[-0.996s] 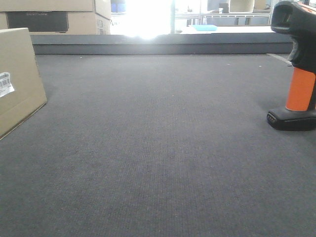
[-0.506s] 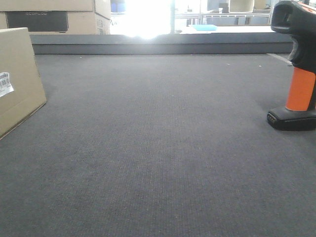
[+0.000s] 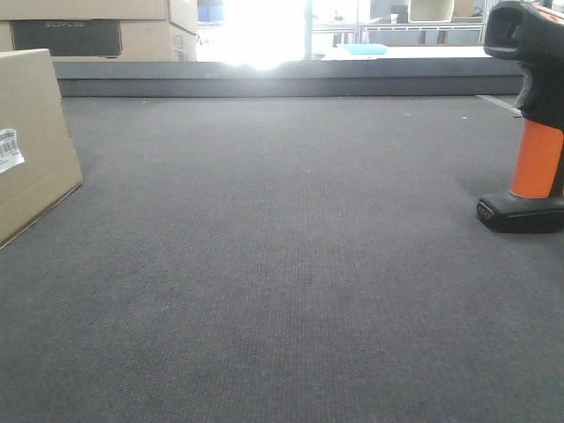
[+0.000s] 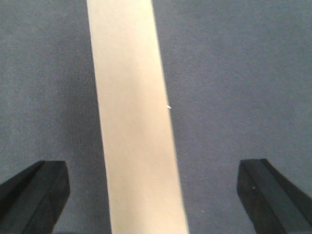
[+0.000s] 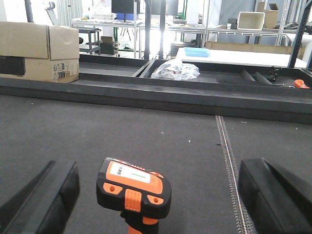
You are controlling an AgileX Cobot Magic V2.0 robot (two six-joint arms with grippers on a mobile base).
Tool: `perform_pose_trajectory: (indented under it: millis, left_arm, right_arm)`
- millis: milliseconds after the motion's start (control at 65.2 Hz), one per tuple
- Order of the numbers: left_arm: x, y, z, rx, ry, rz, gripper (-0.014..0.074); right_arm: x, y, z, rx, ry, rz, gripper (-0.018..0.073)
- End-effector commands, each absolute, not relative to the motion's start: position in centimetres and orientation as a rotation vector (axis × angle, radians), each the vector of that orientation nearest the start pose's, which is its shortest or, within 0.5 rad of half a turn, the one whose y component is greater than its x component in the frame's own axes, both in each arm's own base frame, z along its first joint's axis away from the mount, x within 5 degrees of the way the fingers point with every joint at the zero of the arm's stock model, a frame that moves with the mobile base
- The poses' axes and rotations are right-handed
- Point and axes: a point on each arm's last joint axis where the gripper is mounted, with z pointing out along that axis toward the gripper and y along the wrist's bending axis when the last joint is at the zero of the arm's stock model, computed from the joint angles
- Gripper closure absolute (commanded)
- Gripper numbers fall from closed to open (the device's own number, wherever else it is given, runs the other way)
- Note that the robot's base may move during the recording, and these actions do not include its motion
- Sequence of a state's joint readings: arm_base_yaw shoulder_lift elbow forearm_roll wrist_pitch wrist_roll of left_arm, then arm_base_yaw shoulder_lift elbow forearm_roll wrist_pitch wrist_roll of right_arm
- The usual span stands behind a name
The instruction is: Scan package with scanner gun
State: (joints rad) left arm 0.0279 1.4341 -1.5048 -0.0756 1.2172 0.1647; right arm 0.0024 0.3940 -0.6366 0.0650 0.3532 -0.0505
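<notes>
Package [image 3: 31,141] sits at the worktop's [image 3: 282,264] left edge, and the scanner [image 3: 533,115] stands upright at its right edge. Left gripper [image 4: 153,165] spreads wide over the package, right gripper [image 5: 158,165] wide either side of the scanner; both empty.

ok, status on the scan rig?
Left gripper jaws open, over plain tan cardboard package. Right gripper jaws open, over upright black-and-orange scanner gun, not gripped. Nothing between package and scanner on grey mat.

In front view I see strong backlight at top centre, fully blown out; the grey mat [image 3: 282,264] looks dim, w/o clear shadows. Left wrist pic is soft, the package [image 4: 134,122] washed pale; right wrist pic sharp, evenly lit.
</notes>
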Motion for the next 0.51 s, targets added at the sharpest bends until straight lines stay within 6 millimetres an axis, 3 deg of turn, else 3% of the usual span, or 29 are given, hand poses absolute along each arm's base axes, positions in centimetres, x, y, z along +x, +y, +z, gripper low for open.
perform_pose_trajectory:
  millis: [0, 490]
  left_arm:
    - [29.9, 0.6, 38.2, 0.169, 2.647, -0.05, -0.0005]
    - [33.4, 0.8, 33.1, 0.204, 2.809, -0.05, -0.0005]
  right_arm:
    - [7.6, 0.2, 37.0, -0.016, 1.582, 0.018, -0.0009]
    - [7.6, 0.2, 36.8, -0.017, 1.601, 0.019, -0.0009]
